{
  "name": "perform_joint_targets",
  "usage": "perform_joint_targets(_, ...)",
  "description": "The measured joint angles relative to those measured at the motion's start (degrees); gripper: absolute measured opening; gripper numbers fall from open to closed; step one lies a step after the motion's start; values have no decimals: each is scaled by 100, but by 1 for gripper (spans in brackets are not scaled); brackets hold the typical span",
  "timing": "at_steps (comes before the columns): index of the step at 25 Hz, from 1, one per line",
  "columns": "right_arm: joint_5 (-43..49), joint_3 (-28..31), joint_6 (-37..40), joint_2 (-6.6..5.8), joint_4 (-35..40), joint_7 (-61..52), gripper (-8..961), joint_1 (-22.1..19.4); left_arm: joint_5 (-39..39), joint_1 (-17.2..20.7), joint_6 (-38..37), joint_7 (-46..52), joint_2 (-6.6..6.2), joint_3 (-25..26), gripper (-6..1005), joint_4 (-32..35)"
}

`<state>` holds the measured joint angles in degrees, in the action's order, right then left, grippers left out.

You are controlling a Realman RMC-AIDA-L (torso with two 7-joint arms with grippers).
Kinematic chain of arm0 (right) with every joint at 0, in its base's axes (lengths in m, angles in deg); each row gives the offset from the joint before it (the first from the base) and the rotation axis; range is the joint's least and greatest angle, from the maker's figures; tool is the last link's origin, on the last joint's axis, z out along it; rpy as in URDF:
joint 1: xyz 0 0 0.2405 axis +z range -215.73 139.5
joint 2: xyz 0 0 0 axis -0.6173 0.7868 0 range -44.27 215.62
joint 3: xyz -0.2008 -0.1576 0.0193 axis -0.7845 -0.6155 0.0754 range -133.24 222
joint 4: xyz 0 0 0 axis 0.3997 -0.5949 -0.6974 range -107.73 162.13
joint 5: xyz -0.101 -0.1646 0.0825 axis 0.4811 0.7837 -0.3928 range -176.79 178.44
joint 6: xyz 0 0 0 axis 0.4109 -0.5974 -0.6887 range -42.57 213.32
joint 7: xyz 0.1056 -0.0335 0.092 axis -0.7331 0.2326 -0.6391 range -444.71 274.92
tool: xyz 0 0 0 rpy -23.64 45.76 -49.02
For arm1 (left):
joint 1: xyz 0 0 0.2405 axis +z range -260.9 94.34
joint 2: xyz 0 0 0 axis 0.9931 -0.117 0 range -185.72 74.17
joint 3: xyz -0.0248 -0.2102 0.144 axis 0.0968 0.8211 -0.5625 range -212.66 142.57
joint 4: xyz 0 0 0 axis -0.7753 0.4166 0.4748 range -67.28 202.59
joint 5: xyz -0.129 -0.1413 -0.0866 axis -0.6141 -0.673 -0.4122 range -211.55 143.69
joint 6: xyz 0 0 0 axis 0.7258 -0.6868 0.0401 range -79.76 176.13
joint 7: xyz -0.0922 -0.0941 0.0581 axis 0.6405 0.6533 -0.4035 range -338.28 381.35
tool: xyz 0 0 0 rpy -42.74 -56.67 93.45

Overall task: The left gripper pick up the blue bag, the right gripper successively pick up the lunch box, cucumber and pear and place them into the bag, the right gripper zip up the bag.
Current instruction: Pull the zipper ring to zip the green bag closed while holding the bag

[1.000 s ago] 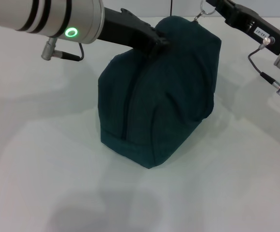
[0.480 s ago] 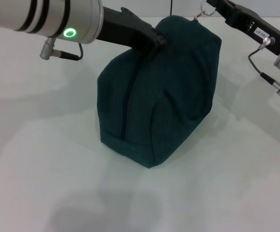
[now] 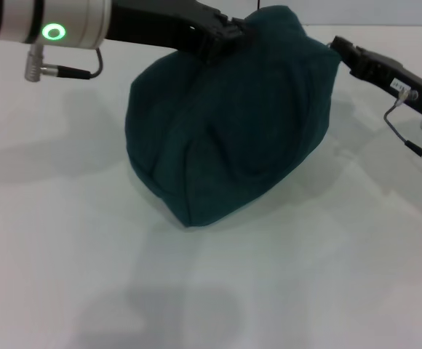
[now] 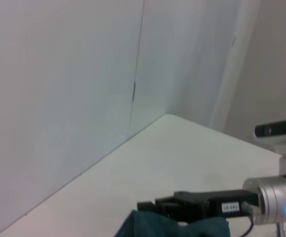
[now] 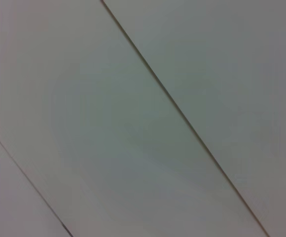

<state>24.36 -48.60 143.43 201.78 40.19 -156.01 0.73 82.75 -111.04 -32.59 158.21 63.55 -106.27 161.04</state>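
On the white table (image 3: 65, 240), left gripper (image 3: 229, 36) clamped on top of blue bag (image 3: 225, 131), which sits centre, tilted. Right gripper (image 3: 340, 49) just beside bag's right upper corner; its jaws are closed.

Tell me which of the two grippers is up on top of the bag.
The left gripper, reaching in from the left, sits on the blue bag's top ridge. The right gripper is only beside its upper right end.
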Motion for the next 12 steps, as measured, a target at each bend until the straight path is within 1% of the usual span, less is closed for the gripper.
perform_joint_targets(4,15,-159,-161,8,-35,10,18,-7,-58,57,-9,-85,1,71,59,-6)
perform_joint_targets(9,17,-178,-189,8,-26,10,18,-9,-71,60,-8,-116,14,74,59,-47)
perform_joint_targets(12,15,-179,-151,9,0,10,34,-27,-71,67,-6,-124,13,77,59,-76)
